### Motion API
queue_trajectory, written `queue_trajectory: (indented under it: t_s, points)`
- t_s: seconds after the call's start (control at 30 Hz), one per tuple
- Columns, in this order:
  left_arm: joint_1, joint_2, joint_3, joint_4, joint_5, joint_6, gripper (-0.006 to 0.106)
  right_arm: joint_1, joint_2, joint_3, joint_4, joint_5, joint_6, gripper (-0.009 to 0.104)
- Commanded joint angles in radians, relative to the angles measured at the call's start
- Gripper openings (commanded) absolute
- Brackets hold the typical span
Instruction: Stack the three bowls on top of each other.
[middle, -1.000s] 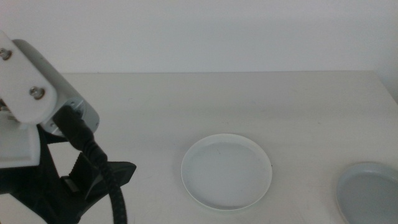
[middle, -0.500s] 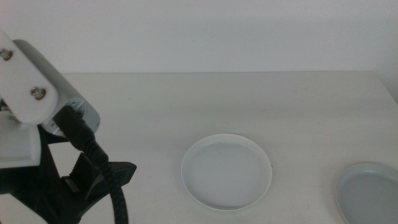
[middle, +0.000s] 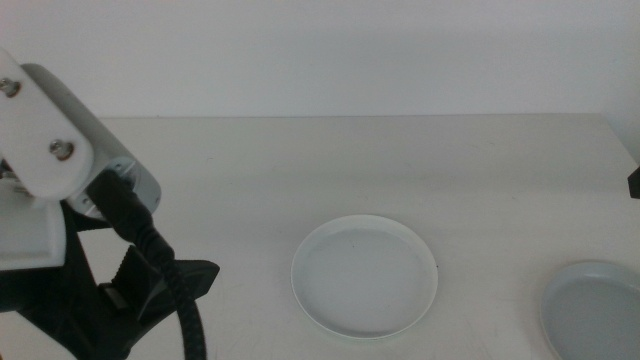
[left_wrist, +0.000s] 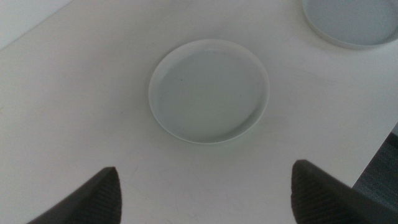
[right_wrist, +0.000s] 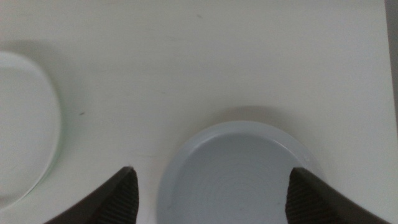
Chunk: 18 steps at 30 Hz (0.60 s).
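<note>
Right gripper (right_wrist: 211, 193) spread wide above the grey-blue bowl (right_wrist: 239, 171), lined up for a rim grab. That bowl sits at 4 o'clock on the table (middle: 330, 160); white bowl (middle: 364, 276) near centre. Left gripper (left_wrist: 202, 193) also wide, empty, waiting at 8 o'clock. Third bowl not visible.

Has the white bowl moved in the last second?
No. The white bowl sits in the same spot relative to the table's far edge.
</note>
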Motion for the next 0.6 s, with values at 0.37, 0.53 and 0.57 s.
queue_trajectory:
  t_s: [0.37,0.53,0.57]
  points:
    - [-0.003,-0.005,-0.026,-0.004,-0.062,-0.007,0.105,-0.261,0.307,0.001,-0.064,-0.092,-0.183,0.053]
    - [-0.003,-0.005,-0.026,-0.004,-0.062,-0.007,0.105,-0.301,0.362,0.09,-0.033,-0.207,-0.283,0.047]
    - [-0.003,-0.005,-0.026,-0.004,-0.062,-0.007,0.105,-0.311,0.375,0.108,-0.032,-0.232,-0.3,0.046]
